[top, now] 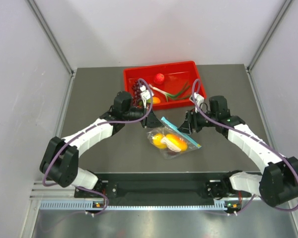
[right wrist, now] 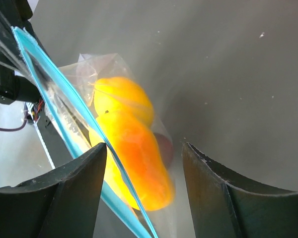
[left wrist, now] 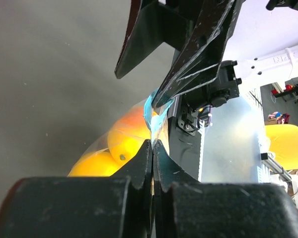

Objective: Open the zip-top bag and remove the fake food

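The zip-top bag (top: pixel 175 140) hangs above mid-table, clear and crinkly, its teal zip strip (top: pixel 181 133) running diagonally. Inside show the yellow lemon (right wrist: pixel 121 96), the orange mango-shaped fruit (right wrist: pixel 141 171) and a dark maroon piece (right wrist: pixel 165 148). My left gripper (left wrist: pixel 153 143) is shut on the bag's plastic edge just below the teal strip (left wrist: pixel 151 110), at the bag's far-left corner (top: pixel 162 119). My right gripper (right wrist: pixel 144 153) is open, its fingers on either side of the strip (right wrist: pixel 54 84) and the fruit, one fingertip (right wrist: pixel 92 158) close against the strip. In the top view it sits just right of the bag's centre.
A red bin (top: pixel 130 74) stands at the back of the dark table, directly behind both grippers. It holds a red ball (top: pixel 160 77), purple grapes (top: pixel 136 89), a green onion (top: pixel 177 92) and an orange piece (top: pixel 156 100). White walls close in both sides.
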Controlling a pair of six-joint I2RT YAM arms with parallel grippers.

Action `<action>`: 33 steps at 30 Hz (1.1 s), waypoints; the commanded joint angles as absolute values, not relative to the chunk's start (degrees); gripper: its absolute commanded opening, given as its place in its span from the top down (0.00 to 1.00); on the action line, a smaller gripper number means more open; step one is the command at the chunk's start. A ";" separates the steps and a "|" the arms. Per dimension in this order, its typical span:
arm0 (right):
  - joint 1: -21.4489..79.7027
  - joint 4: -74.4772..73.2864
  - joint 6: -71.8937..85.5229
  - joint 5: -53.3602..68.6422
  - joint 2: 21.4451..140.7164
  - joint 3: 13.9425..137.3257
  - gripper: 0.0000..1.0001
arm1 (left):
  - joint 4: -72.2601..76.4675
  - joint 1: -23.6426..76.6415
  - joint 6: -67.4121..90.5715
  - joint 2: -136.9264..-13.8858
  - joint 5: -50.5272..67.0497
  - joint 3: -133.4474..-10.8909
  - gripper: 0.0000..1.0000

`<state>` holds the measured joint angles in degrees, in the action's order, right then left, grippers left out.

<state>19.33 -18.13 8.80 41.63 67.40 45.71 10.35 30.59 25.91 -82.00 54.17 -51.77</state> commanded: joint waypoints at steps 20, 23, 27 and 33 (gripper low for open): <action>24.35 -12.10 13.36 47.75 69.35 47.89 1.00 | 5.46 31.20 20.31 -82.97 40.73 -57.83 0.64; 24.35 -18.60 12.92 40.10 66.89 51.05 1.00 | 1.76 31.55 18.99 -80.51 31.42 -60.90 0.46; 24.35 -23.46 13.27 32.36 63.64 55.54 1.00 | -4.47 33.13 19.94 -78.14 21.81 -65.47 0.37; 24.87 -27.59 13.54 26.20 63.81 60.38 1.00 | -8.88 42.35 25.83 -82.60 18.38 -70.83 0.33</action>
<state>23.88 -25.10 13.17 30.89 64.49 57.41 -5.80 37.21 22.63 -80.84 22.65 -67.61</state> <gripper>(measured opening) 0.007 0.657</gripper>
